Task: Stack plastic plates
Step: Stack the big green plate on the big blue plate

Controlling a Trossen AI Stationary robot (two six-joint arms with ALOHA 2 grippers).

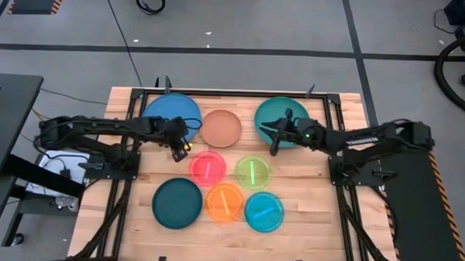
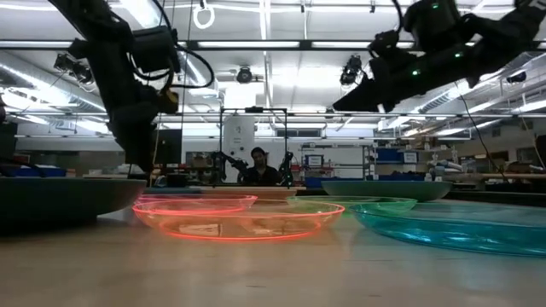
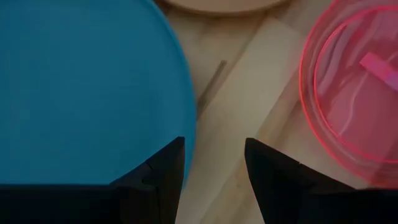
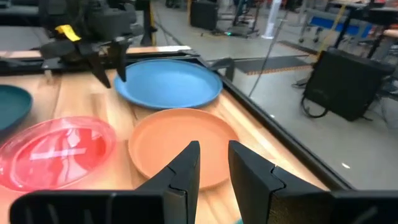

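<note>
1. Eight round plastic plates lie singly, none stacked, on the wooden table [image 1: 148, 220].
2. Along the far edge sit the large blue plate [image 1: 167, 113], the medium tan plate [image 1: 221, 128] and the large teal plate [image 1: 278, 116].
3. Nearer, the small translucent pink plate [image 1: 207, 167] lies beside the small translucent green plate [image 1: 253, 173].
4. The front row holds the medium dark teal plate [image 1: 177, 203], the small translucent orange plate [image 1: 224, 203] and the small translucent light blue plate [image 1: 264, 211].
5. The left gripper [image 3: 214, 165] hovers at the blue plate's rim, close to the pink plate, fingers apart with one over the rim and one over bare wood.
6. The right gripper [image 4: 214, 162] hangs over the teal plate, pointing toward the tan plate, its fingers slightly parted and holding nothing.
</note>
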